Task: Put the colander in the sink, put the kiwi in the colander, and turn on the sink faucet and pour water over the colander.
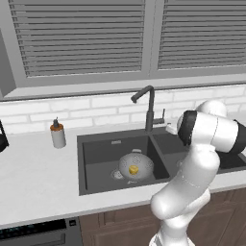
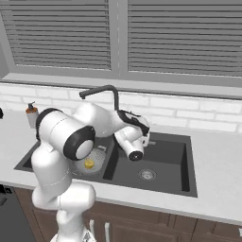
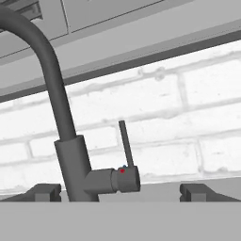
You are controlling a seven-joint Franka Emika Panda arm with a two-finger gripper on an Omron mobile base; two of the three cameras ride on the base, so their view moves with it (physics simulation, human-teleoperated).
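Kiwi (image 1: 133,169) in colander (image 1: 136,165), colander in sink (image 1: 96,182) (left basin); sink faucet (image 1: 149,108) behind the divider; soap bottle (image 1: 58,134) left.

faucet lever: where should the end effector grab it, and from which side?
Grip the thin upright lever mid-stem, above its round hub. Come straight on from the sink side, as the end effector faces now: its fingers straddle the stem, and the faucet body stands to one side.

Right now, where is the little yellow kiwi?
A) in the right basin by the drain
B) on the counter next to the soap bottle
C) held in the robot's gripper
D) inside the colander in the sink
D: the kiwi sits inside the colander, which stands in the left basin of the sink.
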